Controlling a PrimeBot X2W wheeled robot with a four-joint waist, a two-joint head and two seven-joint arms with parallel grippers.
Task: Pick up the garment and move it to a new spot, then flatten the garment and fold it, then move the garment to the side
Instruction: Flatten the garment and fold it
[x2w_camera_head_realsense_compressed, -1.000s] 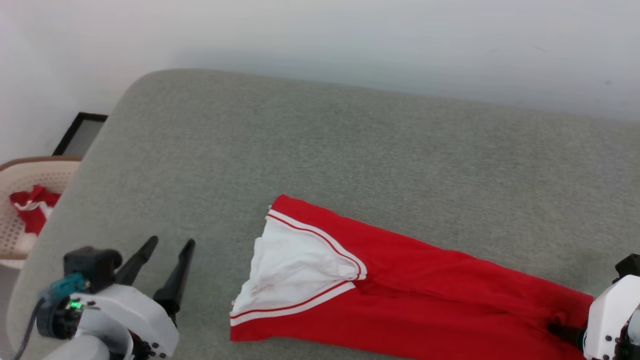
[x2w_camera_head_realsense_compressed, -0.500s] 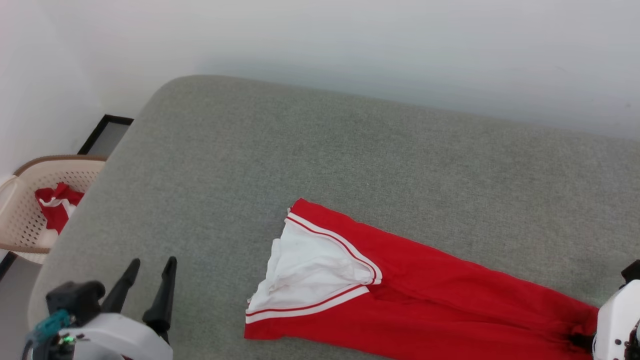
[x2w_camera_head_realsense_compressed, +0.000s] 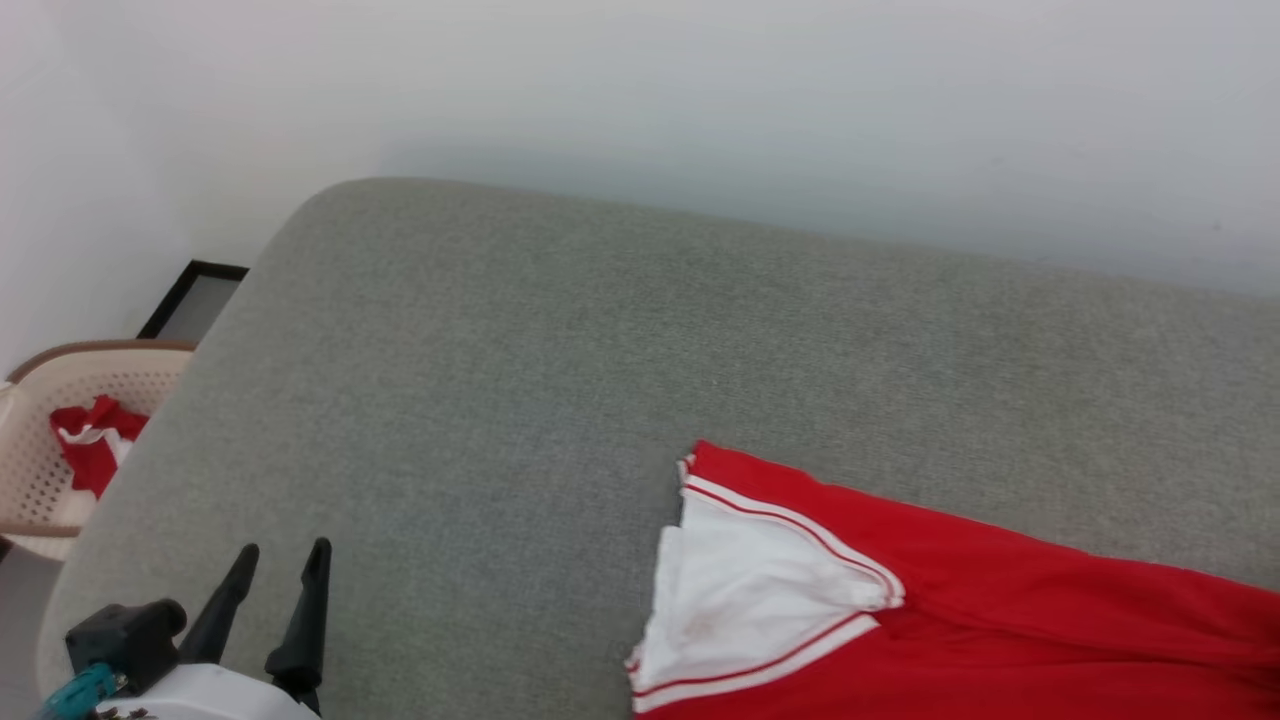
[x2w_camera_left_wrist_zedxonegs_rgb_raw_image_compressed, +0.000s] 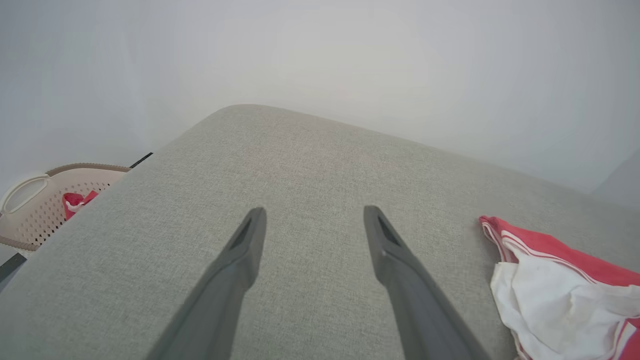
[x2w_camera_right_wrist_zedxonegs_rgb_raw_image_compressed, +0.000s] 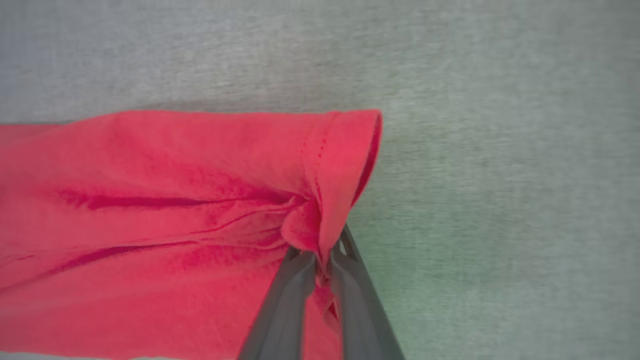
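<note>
A bunched fold at the red edge of the garment (x2w_camera_right_wrist_zedxonegs_rgb_raw_image_compressed: 175, 200) is being pinched by the right gripper (x2w_camera_right_wrist_zedxonegs_rgb_raw_image_compressed: 322, 252), its fingers (x2w_camera_right_wrist_zedxonegs_rgb_raw_image_compressed: 285, 305) being pressed together on the cloth. The garment is lying stretched over the right part of the grey upholstered surface (x2w_camera_head_realsense_compressed: 500, 350), with its white sleeve (x2w_camera_head_realsense_compressed: 750, 600) toward the left gripper (x2w_camera_head_realsense_compressed: 285, 550). That gripper's fingers (x2w_camera_left_wrist_zedxonegs_rgb_raw_image_compressed: 235, 270) are being held wide apart over the surface, gripping nothing.
</note>
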